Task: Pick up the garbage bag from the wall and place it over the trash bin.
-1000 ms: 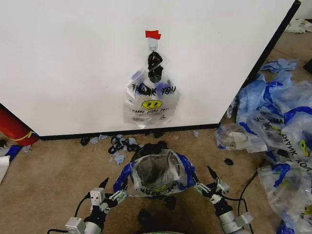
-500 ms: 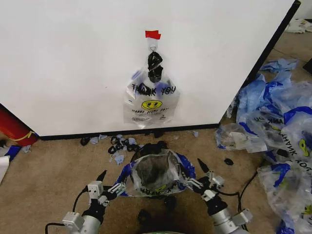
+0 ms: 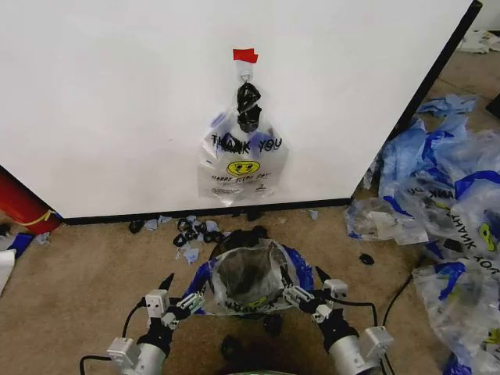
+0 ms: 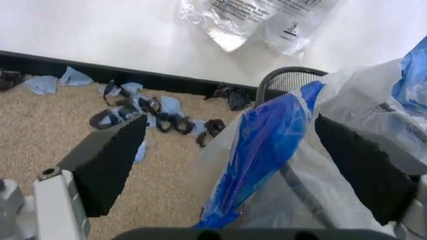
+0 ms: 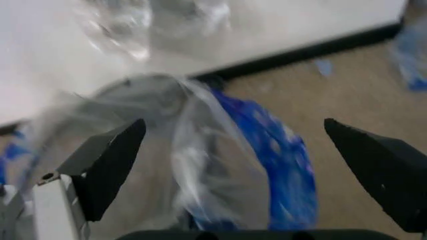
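The garbage bag (image 3: 242,160), clear with black "THANK YOU" print and a yellow smiley, hangs from a hook under a red tape piece (image 3: 244,55) on the white wall (image 3: 117,101); its lower end (image 4: 260,20) appears in the left wrist view. On the floor below stands the black mesh trash bin (image 3: 250,275), with a similar blue-handled bag draped over it (image 4: 267,145). My left gripper (image 3: 178,295) is open at the bin's left side, the blue handle between its fingers (image 4: 107,165). My right gripper (image 3: 308,287) is open at the bin's right side, fingers (image 5: 110,160) wide around the draped plastic.
A big heap of bluish bags (image 3: 445,211) covers the floor on the right. Small black clips and blue scraps (image 3: 191,230) lie along the wall's base, one clip (image 3: 366,258) farther right. A red object (image 3: 19,205) sits at the left edge.
My right gripper has moved left, in against the bin's right side. The left gripper has edged forward toward the bin. The hanging bag has not moved.
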You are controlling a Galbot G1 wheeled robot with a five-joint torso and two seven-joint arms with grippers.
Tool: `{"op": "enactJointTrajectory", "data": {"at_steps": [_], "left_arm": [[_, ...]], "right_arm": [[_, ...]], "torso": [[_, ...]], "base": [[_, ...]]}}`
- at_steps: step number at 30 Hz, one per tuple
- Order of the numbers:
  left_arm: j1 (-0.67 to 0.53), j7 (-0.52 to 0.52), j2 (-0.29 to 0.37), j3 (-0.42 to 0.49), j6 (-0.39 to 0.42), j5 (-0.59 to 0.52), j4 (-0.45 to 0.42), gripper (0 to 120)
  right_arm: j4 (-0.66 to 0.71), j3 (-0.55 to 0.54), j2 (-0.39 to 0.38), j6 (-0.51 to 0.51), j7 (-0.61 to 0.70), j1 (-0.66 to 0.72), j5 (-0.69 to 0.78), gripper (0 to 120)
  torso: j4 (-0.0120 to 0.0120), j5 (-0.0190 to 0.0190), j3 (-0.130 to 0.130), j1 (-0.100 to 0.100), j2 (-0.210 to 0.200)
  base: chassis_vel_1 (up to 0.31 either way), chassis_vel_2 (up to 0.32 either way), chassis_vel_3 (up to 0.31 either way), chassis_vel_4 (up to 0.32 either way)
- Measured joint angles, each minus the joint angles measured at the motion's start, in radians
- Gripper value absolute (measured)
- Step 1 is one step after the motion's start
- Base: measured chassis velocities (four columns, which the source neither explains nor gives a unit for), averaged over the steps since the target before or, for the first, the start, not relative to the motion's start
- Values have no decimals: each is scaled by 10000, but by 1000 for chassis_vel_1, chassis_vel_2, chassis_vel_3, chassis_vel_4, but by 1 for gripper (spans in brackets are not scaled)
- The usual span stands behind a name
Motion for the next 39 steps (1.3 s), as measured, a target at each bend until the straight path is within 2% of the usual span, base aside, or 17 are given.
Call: {"op": "enactJointTrajectory", "data": {"at_steps": [1,5,8,15,22,27,29,35,39], "left_arm": [[0,0,0,0,0,0,0,99],[-29,31,-77,61,22,8,75,99],[-32,53,-183,121,47,37,99,99],[5,58,-370,110,49,170,229,98],[41,59,-459,96,24,235,278,98],[0,59,-458,82,18,245,319,98],[-17,59,-464,83,11,251,374,98],[-60,59,-482,143,-17,266,472,98],[-88,59,-483,186,-20,266,486,98]], "right_arm": [[0,0,0,0,0,0,0,98],[700,-166,20,-1927,1967,328,886,95],[581,-637,135,-2352,2341,767,1180,88],[-172,-1266,548,-2561,2632,1579,1410,82],[-708,-1595,850,-2565,2720,2103,1477,68],[-906,-1758,977,-2563,2736,2278,1449,45],[-994,-1807,1021,-2560,2736,2358,1441,39],[-1126,-2000,1155,-2584,2738,2584,1456,30],[-1261,-2160,1313,-2595,2791,2777,1460,28]], "torso": [[0,0,0,0,0],[0,-2,0,0,0],[1,0,0,0,0],[1,1,0,0,0],[0,-1,0,0,0],[0,0,0,0,0],[0,-1,0,0,0],[0,-1,0,0,0],[0,0,0,0,0]], "base": [[0,0,0,0],[0,0,0,0],[0,0,0,0],[0,0,0,0],[0,0,0,0],[0,0,0,0],[0,0,0,0],[0,0,0,0],[0,0,0,0]]}}
